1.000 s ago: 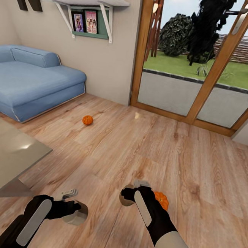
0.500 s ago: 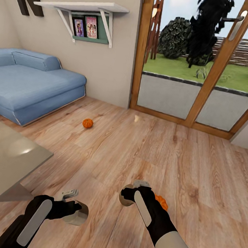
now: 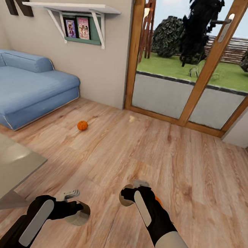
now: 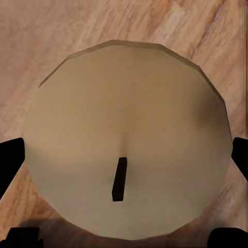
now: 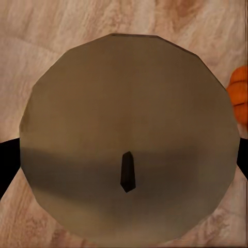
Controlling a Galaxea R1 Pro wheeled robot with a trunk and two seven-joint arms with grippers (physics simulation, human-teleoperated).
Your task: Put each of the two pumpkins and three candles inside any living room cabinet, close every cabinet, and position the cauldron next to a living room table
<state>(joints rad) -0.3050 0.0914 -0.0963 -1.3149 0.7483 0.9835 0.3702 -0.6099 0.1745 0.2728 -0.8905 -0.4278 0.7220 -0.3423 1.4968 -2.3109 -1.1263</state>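
The left hand (image 3: pixel 77 213), low at the near left of the head view, is pinching a grey-beige candle (image 3: pixel 79 214); in the left wrist view that candle's flat top (image 4: pixel 129 139) with its short dark wick faces the camera, with a dark finger (image 4: pixel 10 165) at each side of it. The right hand (image 3: pixel 126 195), nearer the middle, is clamped on a second candle (image 3: pixel 124 200), whose top (image 5: pixel 129 137) likewise faces the right wrist camera between two dark fingers (image 5: pixel 8 160). Just right of that hand, mostly hidden behind the right arm, a sliver of an orange pumpkin (image 3: pixel 157 199) lies on the wooden floor (image 3: pixel 195 173); its ribbed edge (image 5: pixel 238 93) shows in the right wrist view beside the candle. A second pumpkin (image 3: pixel 82 125) sits farther off on the floor, near the front corner of the blue sofa (image 3: pixel 24 90). A glossy grey-beige tabletop reaches in from the near left. On the far wall a white shelf (image 3: pixel 71 7) hangs left of the wood-framed glass door (image 3: pixel 206 67).
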